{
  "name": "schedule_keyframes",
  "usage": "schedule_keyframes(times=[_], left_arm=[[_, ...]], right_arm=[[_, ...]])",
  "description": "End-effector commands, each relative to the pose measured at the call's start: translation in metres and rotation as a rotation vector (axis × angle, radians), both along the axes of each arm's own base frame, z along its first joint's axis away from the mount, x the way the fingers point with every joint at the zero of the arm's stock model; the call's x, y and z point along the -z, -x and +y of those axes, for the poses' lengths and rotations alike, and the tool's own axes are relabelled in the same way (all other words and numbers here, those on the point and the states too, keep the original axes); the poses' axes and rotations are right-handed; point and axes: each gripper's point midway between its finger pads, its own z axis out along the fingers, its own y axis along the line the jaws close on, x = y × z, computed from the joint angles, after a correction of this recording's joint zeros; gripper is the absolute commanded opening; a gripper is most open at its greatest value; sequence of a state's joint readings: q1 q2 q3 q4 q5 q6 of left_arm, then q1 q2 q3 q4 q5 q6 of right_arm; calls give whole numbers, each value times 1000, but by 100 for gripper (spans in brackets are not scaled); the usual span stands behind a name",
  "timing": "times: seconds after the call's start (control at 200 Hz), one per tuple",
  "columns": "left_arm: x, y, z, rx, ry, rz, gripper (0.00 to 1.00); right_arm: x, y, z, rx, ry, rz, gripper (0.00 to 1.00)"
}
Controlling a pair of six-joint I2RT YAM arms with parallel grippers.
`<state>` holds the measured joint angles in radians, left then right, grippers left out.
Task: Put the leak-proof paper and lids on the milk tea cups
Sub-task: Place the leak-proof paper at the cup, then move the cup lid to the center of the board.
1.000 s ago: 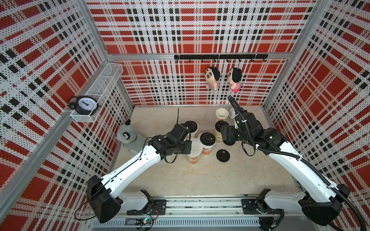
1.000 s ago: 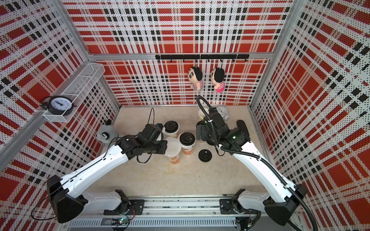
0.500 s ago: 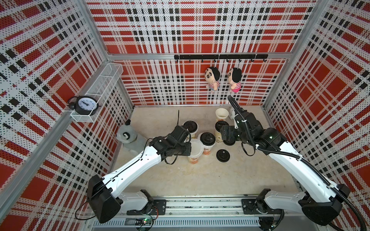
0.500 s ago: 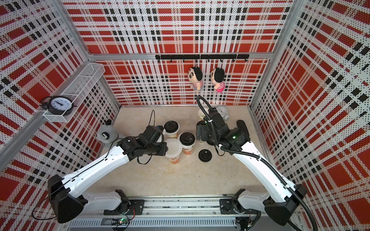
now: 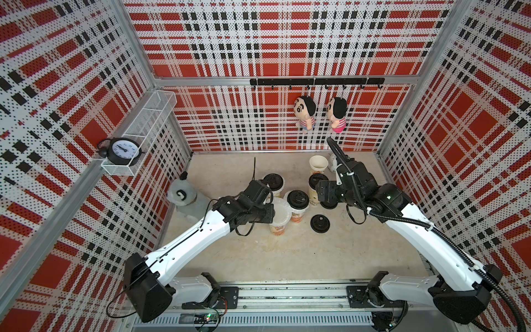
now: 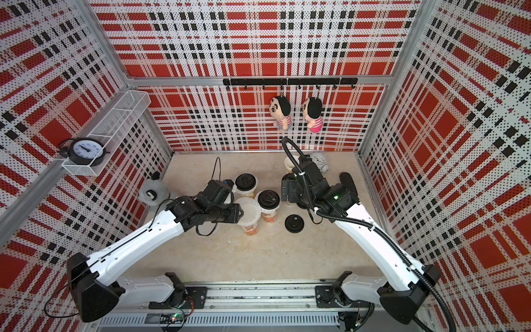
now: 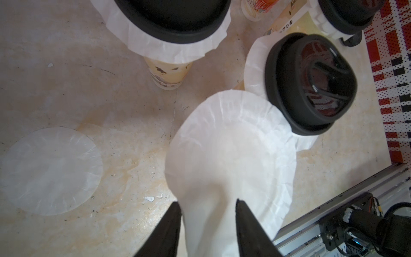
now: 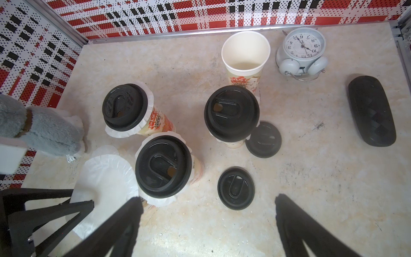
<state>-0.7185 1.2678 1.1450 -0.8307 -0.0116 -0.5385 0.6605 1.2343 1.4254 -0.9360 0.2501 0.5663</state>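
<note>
Three cups wear paper under black lids. A fourth has its sheet laid on, the left claw parted around its edge, seemingly not gripping. One back cup is bare; spare sheet on table; right claw wide, empty.

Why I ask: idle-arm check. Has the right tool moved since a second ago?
No. The right tool keeps its place beside the lidded cup in both top views.

- I operate in a staged robot test cell, not a real shop.
- Perforated plaid panels on aluminium framing enclose three sides.
- Beyond my right gripper, plush dolls hang from a hook bar.
- Behind that gripper, both arm bases sit on a metal rail.
</note>
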Motion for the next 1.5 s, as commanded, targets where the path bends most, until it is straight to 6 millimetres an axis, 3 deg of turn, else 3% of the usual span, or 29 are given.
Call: schedule_keyframes(times=[0.0, 0.456, 0.706, 0.867, 0.982, 1.142, 1.308, 1.493], left_arm=[[-2, 0, 6, -13, 3, -13, 52], [3, 3, 7, -12, -11, 1, 60], [-26, 1, 7, -21, 28, -57, 67], [-58, -6, 9, -32, 55, -130, 70], [-82, -15, 13, -54, 67, -198, 76], [-109, -34, 23, -108, 106, -289, 78], [-120, -46, 38, -153, 151, -331, 80], [-115, -48, 45, -157, 145, -327, 79]], right_arm=[[0, -4, 0, 11, -9, -4, 96], [3, -2, 1, 8, -14, 2, 96], [25, -2, -16, 87, 22, 56, 97], [60, -6, -47, 175, 37, 130, 97], [96, -7, -72, 239, 39, 193, 97], [154, 2, -77, 256, -8, 312, 97], [208, 14, -74, 273, -14, 423, 92], [233, 13, -70, 289, -25, 465, 81]])
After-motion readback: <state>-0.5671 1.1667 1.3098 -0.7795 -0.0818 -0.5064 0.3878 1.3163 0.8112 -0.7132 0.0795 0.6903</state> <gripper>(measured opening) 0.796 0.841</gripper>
